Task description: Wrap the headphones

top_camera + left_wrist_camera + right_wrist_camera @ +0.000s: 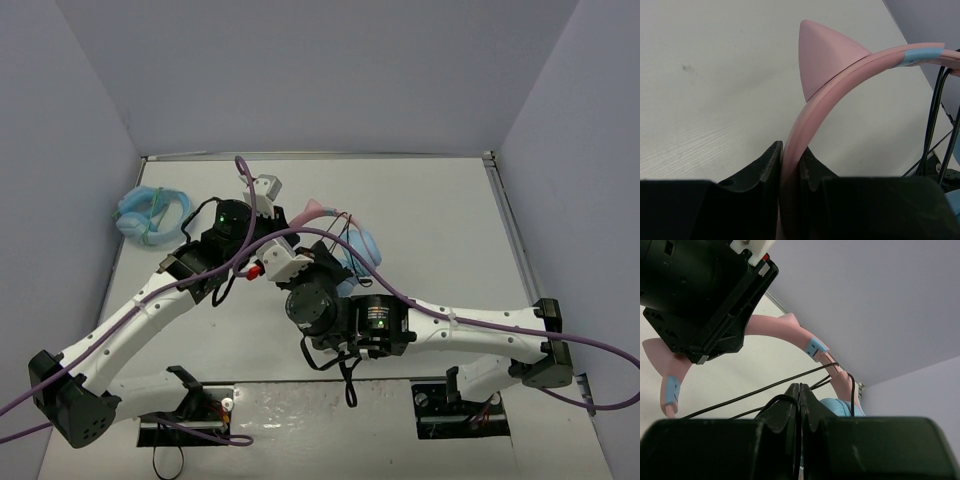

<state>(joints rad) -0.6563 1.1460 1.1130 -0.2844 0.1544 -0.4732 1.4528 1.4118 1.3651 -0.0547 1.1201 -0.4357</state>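
The headphones [362, 246] are held above the middle of the table, with a pink cat-eared headband [840, 97], a light blue ear cup [839, 407] and a thin black cable [765, 388]. My left gripper [790, 156] is shut on the pink headband just below one cat ear [822, 57]; in the top view it [292, 238] is left of the ear cup. My right gripper [800, 390] is shut on the black cable, which loops over one finger. In the top view it [335, 262] sits just below the headphones. Cable strands run across the headband side [935, 115].
An all-light-blue looped item [150, 212] lies at the table's far left, by the left wall. Purple robot cables [470, 315] arc over both arms. Grey walls enclose the table on three sides. My left gripper's body [700, 300] is close above my right fingers.
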